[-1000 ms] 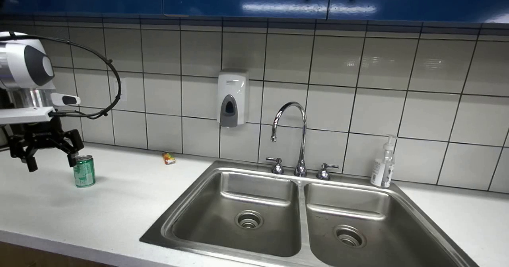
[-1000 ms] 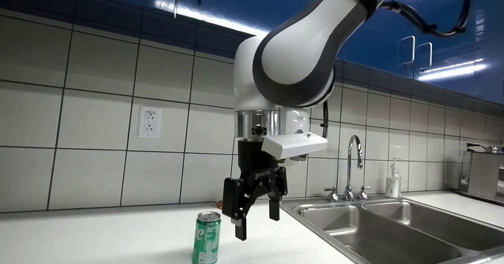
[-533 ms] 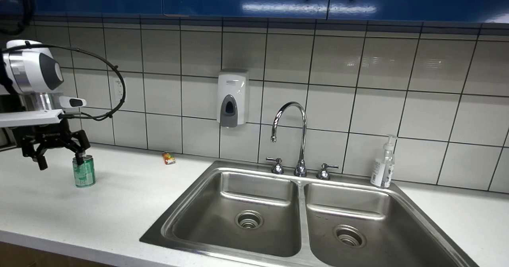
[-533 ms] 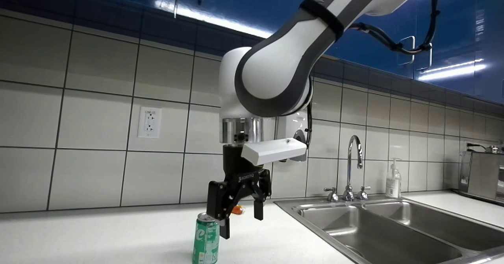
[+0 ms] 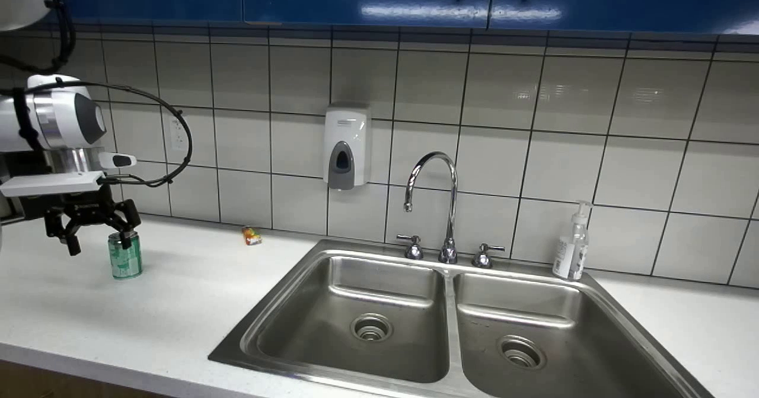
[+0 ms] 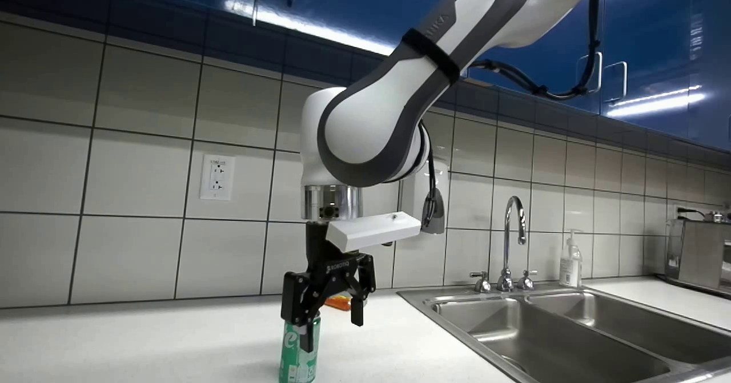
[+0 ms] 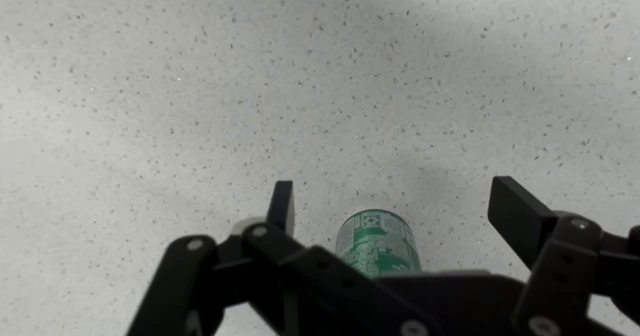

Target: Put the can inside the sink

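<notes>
On the white counter (image 5: 172,321), well apart from the sink (image 5: 454,333), we have the can (image 5: 125,260) standing upright. We find the gripper (image 6: 332,331) close to it, jaws spread and pinching nothing. In the wrist view the can shows between the fingers (image 7: 517,216), nearer the finger at picture left; its top is hidden behind the gripper itself. In both exterior views one finger overlaps the upper part of the can, and we cannot tell whether the two touch.

We judge the step in hand to be alignment ahead of the grasp. From this position we should guard against the following faults:

1. Toppling. If the overlapping finger meets the can's side or rim before the gripper is centred, it may tip the can. Probable cause: misalignment.
2. Pushing. If we bring the jaws together off-centre, one finger would make contact first and may slide the can along the counter. Probable cause: uneven clearance.
3. Slipping. If we grip only near the top, the can may swing or drop when lifted. Probable cause: insufficient depth.
4. Denting. The can's wall may buckle. Probable cause: excess closing force.
5. Collision. During transfer, the can may catch the sink's rim or the faucet (image 5: 453,208). Probable cause: too low a carry, or a poor path.
</notes>
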Motion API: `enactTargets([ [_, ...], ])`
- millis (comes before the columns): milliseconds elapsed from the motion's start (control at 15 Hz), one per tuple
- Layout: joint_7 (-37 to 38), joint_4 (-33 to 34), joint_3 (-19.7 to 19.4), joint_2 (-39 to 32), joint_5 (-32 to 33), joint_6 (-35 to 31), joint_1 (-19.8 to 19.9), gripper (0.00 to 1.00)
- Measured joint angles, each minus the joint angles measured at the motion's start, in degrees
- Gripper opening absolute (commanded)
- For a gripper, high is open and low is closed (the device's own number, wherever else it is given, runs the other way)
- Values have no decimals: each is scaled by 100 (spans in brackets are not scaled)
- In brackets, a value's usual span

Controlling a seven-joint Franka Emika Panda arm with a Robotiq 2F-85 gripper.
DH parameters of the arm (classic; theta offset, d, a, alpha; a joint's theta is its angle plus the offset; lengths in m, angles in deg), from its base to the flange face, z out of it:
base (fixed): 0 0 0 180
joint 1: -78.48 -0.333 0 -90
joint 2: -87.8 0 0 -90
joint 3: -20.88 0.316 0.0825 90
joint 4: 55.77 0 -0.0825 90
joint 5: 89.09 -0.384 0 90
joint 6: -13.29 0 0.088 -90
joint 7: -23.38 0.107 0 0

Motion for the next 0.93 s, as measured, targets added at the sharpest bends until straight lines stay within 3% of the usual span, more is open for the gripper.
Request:
enactTargets([
  [933, 57, 979, -557, -892, 86, 8, -405, 100],
])
